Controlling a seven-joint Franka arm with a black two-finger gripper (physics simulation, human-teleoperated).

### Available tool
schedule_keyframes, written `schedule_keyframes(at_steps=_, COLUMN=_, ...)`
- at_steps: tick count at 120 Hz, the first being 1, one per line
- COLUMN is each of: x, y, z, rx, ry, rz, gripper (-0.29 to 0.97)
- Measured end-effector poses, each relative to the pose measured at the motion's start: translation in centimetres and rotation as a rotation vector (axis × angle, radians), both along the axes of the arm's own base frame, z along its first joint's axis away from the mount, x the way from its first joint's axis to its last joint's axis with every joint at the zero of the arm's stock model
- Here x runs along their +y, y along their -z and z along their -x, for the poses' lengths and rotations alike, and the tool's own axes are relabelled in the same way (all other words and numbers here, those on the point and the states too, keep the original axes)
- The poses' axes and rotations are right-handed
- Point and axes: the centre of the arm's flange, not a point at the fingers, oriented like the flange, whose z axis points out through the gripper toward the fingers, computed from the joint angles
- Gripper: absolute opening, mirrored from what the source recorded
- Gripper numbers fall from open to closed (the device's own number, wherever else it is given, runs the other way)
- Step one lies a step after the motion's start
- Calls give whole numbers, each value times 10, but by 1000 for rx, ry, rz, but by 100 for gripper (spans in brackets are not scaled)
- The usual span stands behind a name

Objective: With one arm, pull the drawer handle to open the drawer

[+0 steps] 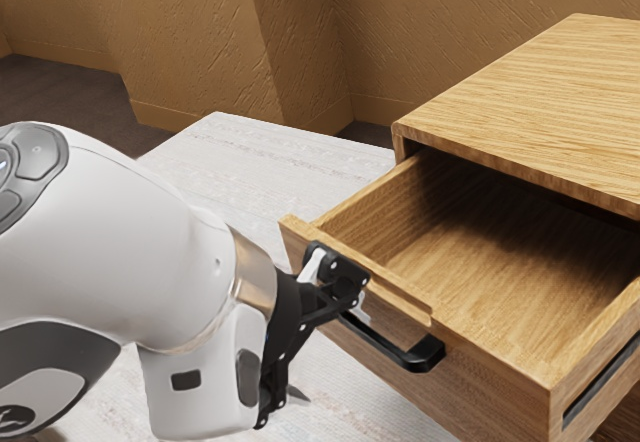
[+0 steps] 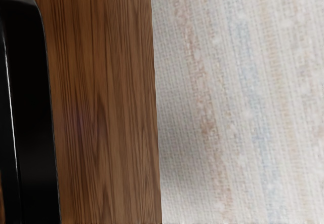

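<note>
A light-wood cabinet [image 1: 560,92] stands at the exterior view's right, and its drawer [image 1: 480,262] is pulled far out, showing a bare wooden inside. Along the drawer front runs a black bar handle [image 1: 400,347]. My black gripper [image 1: 345,297] is at the handle's end nearer the arm and is wide open. In the wrist view the drawer front [image 2: 101,102] is a wood-grain band, with the black handle [image 2: 23,112] alongside it and the pale tabletop [image 2: 238,102] beyond it.
The cabinet rests on a whitish textured tabletop [image 1: 260,162] that stretches back toward tan walls [image 1: 200,32]. My white arm [image 1: 110,272] takes up the lower part of the exterior view's left, just in front of the drawer.
</note>
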Motion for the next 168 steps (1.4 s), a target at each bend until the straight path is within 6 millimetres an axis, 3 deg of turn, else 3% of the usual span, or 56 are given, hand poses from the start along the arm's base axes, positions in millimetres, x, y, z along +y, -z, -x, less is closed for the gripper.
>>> schedule_keyframes(at_steps=40, x=-4, y=-11, z=15, rx=-10, ry=8, rz=-3, gripper=65)
schedule_keyframes(at_steps=76, x=-12, y=-45, z=38, rx=-72, ry=29, rz=10, gripper=67)
schedule_keyframes(at_steps=86, x=-14, y=-62, z=46, rx=-96, ry=36, rz=19, gripper=67)
schedule_keyframes(at_steps=96, x=-8, y=-105, z=50, rx=-139, ry=22, rz=67, gripper=68)
schedule_keyframes(at_steps=111, x=15, y=-151, z=33, rx=-129, ry=-62, rz=141, gripper=68)
schedule_keyframes(at_steps=119, x=27, y=-164, z=21, rx=-78, ry=-131, rz=172, gripper=68)
schedule_keyframes(at_steps=133, x=50, y=-167, z=0, rx=66, ry=-283, rz=203, gripper=68)
schedule_keyframes(at_steps=168, x=68, y=-139, z=-26, rx=273, ry=-553, rz=148, gripper=68)
